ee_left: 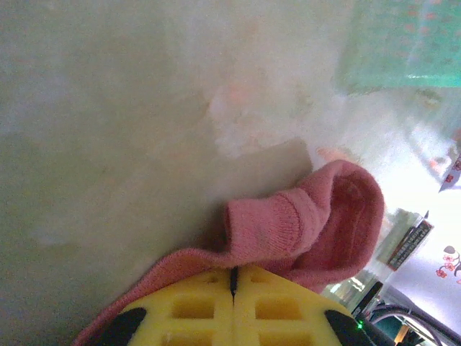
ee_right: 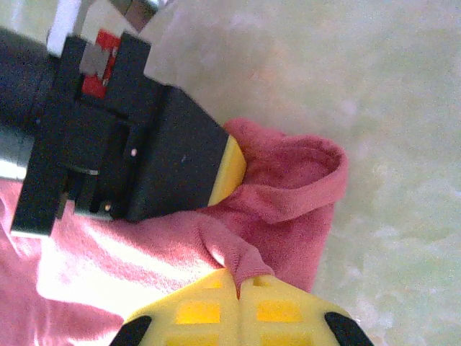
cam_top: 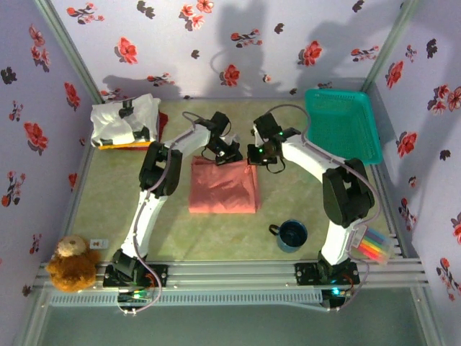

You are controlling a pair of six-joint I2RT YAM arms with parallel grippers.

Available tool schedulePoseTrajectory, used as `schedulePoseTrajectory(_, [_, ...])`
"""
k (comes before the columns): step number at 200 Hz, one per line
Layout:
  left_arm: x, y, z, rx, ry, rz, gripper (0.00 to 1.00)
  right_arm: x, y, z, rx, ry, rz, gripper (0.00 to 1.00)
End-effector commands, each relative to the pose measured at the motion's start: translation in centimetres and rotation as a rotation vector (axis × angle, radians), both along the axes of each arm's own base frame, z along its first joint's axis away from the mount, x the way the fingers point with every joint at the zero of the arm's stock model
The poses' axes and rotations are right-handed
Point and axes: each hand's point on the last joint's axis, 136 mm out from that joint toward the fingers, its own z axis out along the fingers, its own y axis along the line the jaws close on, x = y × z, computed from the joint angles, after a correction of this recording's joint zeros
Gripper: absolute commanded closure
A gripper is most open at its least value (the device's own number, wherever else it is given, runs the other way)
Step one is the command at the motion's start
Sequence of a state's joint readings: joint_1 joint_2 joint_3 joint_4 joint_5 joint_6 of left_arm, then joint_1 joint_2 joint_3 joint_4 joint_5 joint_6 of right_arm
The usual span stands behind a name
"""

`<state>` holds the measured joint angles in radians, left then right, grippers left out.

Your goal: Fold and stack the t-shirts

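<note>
Top external: in the far-left corner sat a pile of folded shirts, white with black marks on top, yellow and red edges under it. That part was judged done. Mid-table, the pink shirt lay as a rough rectangle, well apart from the pile. The left gripper was at its far edge, jaws together and pinched on a curl of pink cloth. The right gripper was just beside it, jaws likewise clamped on pink cloth at the far right corner. The basket stood far right. Judgement: the pink shirt was part-folded, with a fold in hand. Left to do: finish folding, then set it on the pile.
</note>
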<state>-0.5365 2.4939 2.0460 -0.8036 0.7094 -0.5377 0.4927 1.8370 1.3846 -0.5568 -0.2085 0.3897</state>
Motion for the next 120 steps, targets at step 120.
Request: schedulePoseTrajectory(120, [-2.9,1.5,-2.9,0.065,0.088,-0.029,1.00,7.0,1.9,0.2,0.151,-0.102,-0.129,1.00])
